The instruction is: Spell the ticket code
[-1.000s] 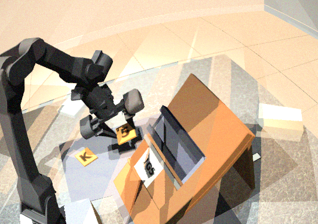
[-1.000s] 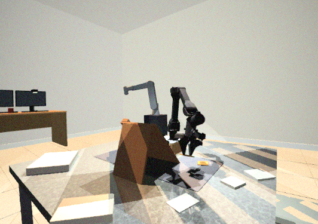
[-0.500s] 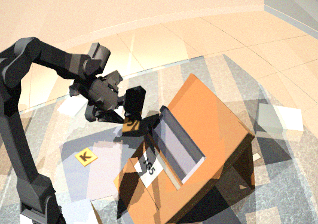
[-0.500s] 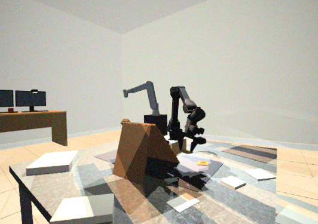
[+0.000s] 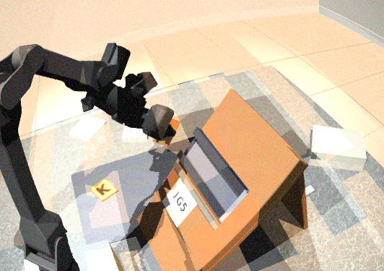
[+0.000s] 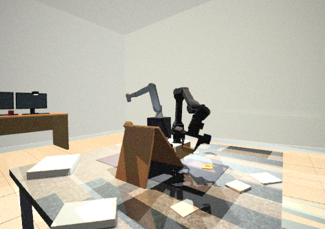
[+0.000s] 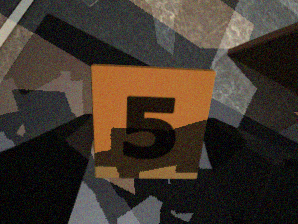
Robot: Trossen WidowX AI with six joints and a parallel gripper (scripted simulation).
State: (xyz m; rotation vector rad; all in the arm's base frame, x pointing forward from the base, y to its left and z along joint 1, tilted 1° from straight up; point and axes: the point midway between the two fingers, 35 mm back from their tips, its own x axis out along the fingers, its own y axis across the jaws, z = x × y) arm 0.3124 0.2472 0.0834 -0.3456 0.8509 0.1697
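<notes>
My gripper [image 5: 167,135] [image 6: 190,149] [image 7: 149,124] is shut on the orange 5 tile [image 5: 175,124] [image 7: 110,95], which reads upright in the wrist view. It holds the tile in the air, just beyond the upper left end of the dark rail [image 5: 221,157]. The rail runs across the sloping orange board [image 5: 249,137] [image 6: 134,152], and no tile shows in its visible channel. The ticket [image 5: 181,202] below the rail reads JG5. A yellow K tile [image 5: 104,189] [image 6: 207,167] lies flat on the grey mat [image 5: 81,184]. I cannot see a J or G tile.
A white block [image 5: 337,152] lies behind the board. Another pale block [image 6: 83,214] and a white slab [image 6: 55,165] lie on the counter's near side in the exterior view. Flat white pieces [image 6: 238,186] [image 6: 266,178] lie beyond the mat. The board's dark support side is close to the gripper.
</notes>
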